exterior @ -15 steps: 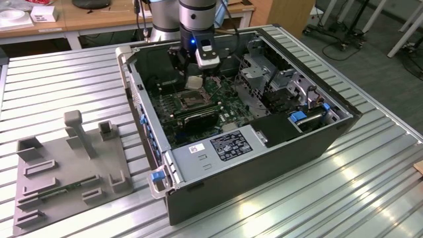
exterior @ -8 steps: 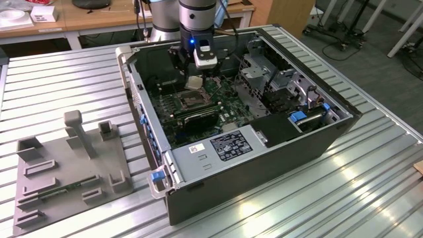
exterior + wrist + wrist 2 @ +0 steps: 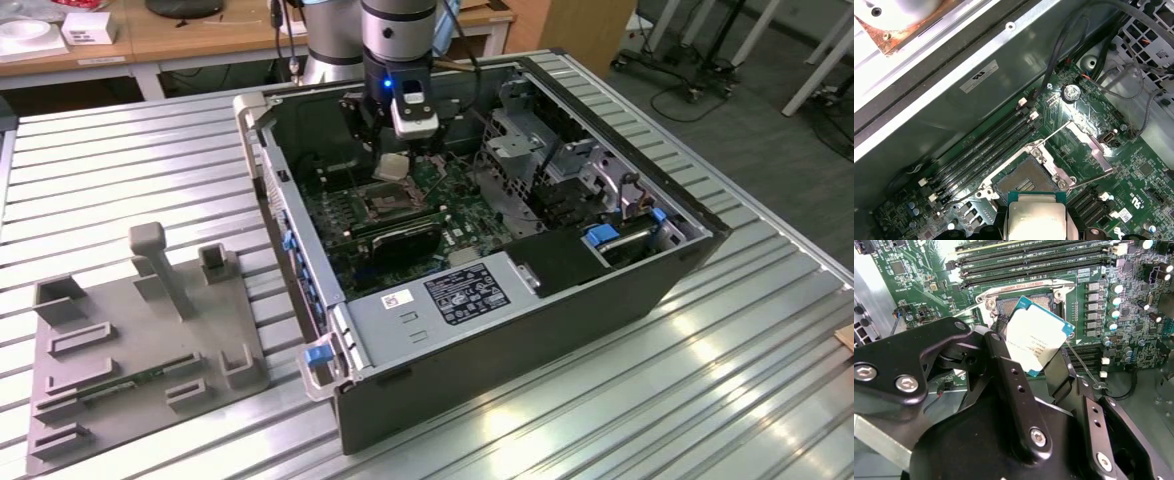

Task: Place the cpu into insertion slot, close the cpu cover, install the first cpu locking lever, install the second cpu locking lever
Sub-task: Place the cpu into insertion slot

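A ribbed metal table (image 3: 747, 400) carries the open case (image 3: 534, 360), lying on its side, and the slot (image 3: 384, 205) sits deep inside it. A grey tray (image 3: 134, 340) of holders, with a green memory stick in it, lies on the table well apart from the slot, toward the exterior view's left. The arm (image 3: 398, 30) comes down into the case almost straight above the slot. The green board (image 3: 454, 200) lies flat on the case floor and surrounds the slot on every side; it is also seen in both wrist views (image 3: 1134, 315) (image 3: 1134, 165).

The gripper (image 3: 391, 160) hangs just above the slot, its black fingers (image 3: 996, 347) closed narrowly on two opposite edges of the cpu, as the first wrist view (image 3: 1036, 227) also shows. The cover (image 3: 1088, 142) is swung open and lies on the board beside the slot, hinged at the slot's edge. Two thin wire levers (image 3: 1054, 132) stand released, one along each side of the slot.

The slot lies bare, its dark contact field uncovered in both wrist views (image 3: 1006, 307) (image 3: 1021, 182). The cpu (image 3: 391, 167) is not seated: it is held clear of the slot, partly over one edge of it and slightly tilted, with its pale lid facing up (image 3: 1039, 335) (image 3: 1036, 217).
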Controlling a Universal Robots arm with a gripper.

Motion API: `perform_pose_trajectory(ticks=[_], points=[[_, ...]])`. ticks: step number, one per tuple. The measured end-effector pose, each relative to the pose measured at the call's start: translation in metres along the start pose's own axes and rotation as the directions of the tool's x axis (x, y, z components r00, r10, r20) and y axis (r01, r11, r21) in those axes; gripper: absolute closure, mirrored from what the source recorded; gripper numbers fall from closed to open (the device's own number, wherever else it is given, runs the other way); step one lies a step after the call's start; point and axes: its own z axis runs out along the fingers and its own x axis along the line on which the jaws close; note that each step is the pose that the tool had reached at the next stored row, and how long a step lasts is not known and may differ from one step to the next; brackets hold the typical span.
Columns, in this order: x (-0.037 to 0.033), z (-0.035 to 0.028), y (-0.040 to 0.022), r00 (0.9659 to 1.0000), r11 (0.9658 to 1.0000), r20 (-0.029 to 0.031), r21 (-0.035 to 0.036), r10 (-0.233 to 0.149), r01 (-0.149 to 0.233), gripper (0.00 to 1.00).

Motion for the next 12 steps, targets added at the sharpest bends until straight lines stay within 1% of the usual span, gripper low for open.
perform_pose_trajectory(ticks=[3, 5, 7, 10, 12], points=[[0.0000, 0.0001, 0.0000, 0.9999, 0.9999, 0.0012, 0.0002, 0.013, -0.013, 0.46], [0.0000, 0.0002, 0.0000, 0.9993, 0.9993, 0.0034, 0.0006, 0.038, -0.038, 0.46], [0.0000, 0.0004, 0.0000, 0.9975, 0.9976, 0.0064, 0.0012, 0.070, -0.070, 0.46], [0.0000, 0.0007, -0.0001, 0.9923, 0.9924, 0.0113, 0.0019, 0.123, -0.123, 0.46], [0.0000, 0.0009, -0.0001, 0.9870, 0.9871, 0.0148, 0.0023, 0.160, -0.160, 0.46]])
